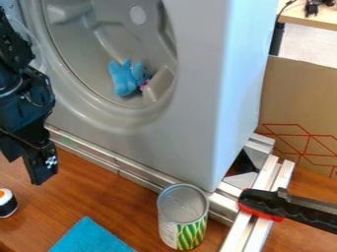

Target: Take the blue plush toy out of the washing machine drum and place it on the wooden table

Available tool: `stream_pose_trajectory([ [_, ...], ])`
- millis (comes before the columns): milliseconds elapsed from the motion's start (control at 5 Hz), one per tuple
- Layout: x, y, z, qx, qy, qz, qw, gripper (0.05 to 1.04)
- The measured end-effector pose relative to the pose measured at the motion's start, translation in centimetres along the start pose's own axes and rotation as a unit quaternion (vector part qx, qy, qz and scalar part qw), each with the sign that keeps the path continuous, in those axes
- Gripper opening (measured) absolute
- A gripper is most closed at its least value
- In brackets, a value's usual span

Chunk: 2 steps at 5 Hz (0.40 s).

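The black gripper (25, 171) hangs at the left edge above the wooden table, its two fingers apart and nothing seen between them. Just below and left of it, a small black-and-white sushi-like piece (7, 203) with an orange spot stands on the table. A blue cloth (90, 237) lies at the bottom edge. Right of the cloth stands an upright can (183, 216) with a silver top and a green-and-yellow patterned label. Inside the round hollow of a grey washer-like machine (197, 123) sits a blue plush toy (125, 78), with something pink beside it.
Metal rails (135, 168) run along the machine's base and meet others at the lower right. A black-and-red clamp handle (263, 204) lies over those rails. A cardboard panel (299, 103) with red lines stands behind on the right, and another table (313, 18) is at the upper right.
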<state>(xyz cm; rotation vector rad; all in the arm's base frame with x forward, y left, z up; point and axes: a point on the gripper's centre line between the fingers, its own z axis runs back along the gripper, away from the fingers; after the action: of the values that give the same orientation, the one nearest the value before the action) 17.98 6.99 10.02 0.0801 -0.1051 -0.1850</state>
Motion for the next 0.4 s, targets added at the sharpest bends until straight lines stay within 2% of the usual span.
stream_pose_trajectory([
  [200, -0.2, -0.1, -0.2, -0.004, 0.005, 0.001, 1.0, 1.001],
  [400, 2.2, 1.0, 1.3, -0.002, -0.018, -0.034, 0.9993, 1.001],
])
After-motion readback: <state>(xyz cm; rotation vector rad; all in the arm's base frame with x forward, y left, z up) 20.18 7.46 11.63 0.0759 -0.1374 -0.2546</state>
